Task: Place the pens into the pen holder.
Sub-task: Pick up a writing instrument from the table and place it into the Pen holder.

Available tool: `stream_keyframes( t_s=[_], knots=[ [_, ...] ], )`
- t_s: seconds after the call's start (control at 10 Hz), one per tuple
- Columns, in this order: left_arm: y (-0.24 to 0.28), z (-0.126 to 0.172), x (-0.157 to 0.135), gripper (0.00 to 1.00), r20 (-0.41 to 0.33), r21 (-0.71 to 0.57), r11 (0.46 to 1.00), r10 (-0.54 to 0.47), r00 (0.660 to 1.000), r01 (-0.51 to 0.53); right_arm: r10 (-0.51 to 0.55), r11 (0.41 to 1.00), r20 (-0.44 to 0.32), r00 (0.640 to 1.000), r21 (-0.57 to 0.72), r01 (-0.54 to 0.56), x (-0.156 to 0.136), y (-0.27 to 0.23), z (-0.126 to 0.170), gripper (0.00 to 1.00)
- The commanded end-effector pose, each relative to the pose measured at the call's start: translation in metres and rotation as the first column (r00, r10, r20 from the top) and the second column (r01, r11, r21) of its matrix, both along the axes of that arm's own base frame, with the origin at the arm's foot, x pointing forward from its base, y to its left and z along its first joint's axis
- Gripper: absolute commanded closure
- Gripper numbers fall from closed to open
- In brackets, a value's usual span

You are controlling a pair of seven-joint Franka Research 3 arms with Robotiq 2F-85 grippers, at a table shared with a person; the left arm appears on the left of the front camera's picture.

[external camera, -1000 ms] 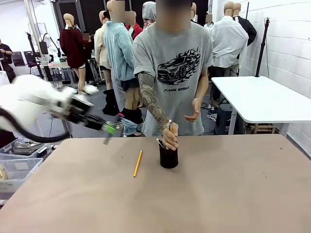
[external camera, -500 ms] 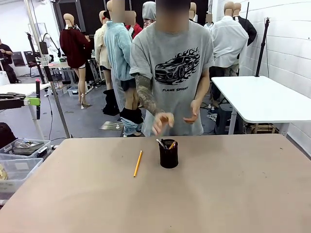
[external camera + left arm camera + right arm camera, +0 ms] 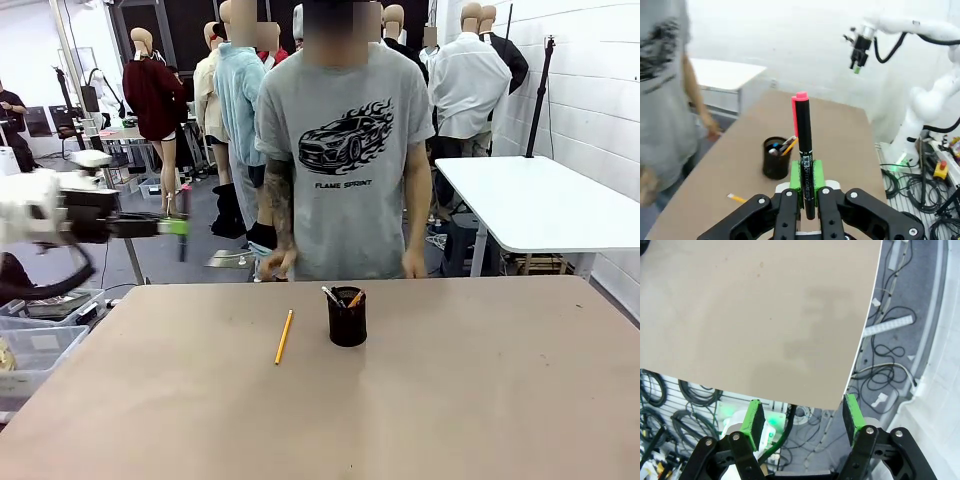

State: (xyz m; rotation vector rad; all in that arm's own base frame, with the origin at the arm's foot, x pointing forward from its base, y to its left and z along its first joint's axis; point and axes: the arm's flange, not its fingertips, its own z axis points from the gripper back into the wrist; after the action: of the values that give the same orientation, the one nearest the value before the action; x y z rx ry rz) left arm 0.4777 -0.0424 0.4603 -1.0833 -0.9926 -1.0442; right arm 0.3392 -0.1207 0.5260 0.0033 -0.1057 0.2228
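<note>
The left end effector is pinching a dark pen, well apart from the pen holder. The right end effector is hovering spread.

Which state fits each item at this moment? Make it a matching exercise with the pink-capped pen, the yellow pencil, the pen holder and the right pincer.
Items:
1. pink-capped pen
2. yellow pencil
3. pen holder
4. right pincer

States:
a. open, holding nothing
b. standing on the table, pens inside
c. clamped in the left pincer
d. lying flat on the table

Pairs: 1-c, 2-d, 3-b, 4-a
</note>
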Motion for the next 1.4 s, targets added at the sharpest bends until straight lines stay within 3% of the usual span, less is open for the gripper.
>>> stream_keyframes(
  t_s=[0.0,0.1,0.2,0.3,0.5,0.6,0.8,1.2,1.3],
  knots=[
    [-0.055,-0.002,0.035,1.0,-0.082,0.045,0.995,-0.09,0.993,0.093,-0.001,1.0,-0.009,1.0,-0.022,0.001,0.002,-0.002,0.0,0.21],
    [-0.089,-0.01,0.039,1.0,-0.114,0.096,0.986,-0.122,0.986,0.133,-0.001,1.0,-0.009,1.0,-0.022,0.001,0.002,-0.002,0.0,0.21],
    [-0.098,-0.016,0.04,1.0,-0.158,0.268,0.956,-0.078,0.984,0.118,-0.001,1.0,-0.009,1.0,-0.022,0.001,0.002,-0.002,0.0,0.21],
    [-0.084,-0.013,0.025,1.0,-0.076,0.04,0.993,-0.109,0.991,0.113,-0.001,1.0,-0.009,1.0,-0.022,0.001,0.002,-0.002,0.0,0.21],
    [-0.084,-0.013,0.025,1.0,-0.076,0.04,0.993,-0.109,0.991,0.113,-0.001,1.0,-0.009,1.0,-0.022,0.001,0.002,-0.002,0.0,0.21],
    [-0.104,-0.019,0.033,1.0,-0.112,0.108,0.987,-0.107,0.988,0.119,-0.001,1.0,-0.009,1.0,-0.022,0.001,0.002,-0.002,0.0,0.21],
    [-0.117,-0.032,0.038,1.0,-0.042,0.041,0.993,-0.107,0.993,0.108,-0.001,1.0,-0.009,1.0,-0.022,0.001,0.002,-0.002,0.0,0.21],
    [-0.202,-0.064,0.078,1.0,-0.018,-0.083,0.959,-0.272,0.962,0.269,-0.001,1.0,-0.009,1.0,-0.022,0.001,0.002,-0.002,0.0,0.21],
    [-0.221,-0.073,0.084,1.0,0.003,-0.108,0.958,-0.269,0.963,0.267,-0.001,1.0,-0.009,1.0,-0.022,0.001,0.002,-0.002,0.0,0.21]
  ],
)
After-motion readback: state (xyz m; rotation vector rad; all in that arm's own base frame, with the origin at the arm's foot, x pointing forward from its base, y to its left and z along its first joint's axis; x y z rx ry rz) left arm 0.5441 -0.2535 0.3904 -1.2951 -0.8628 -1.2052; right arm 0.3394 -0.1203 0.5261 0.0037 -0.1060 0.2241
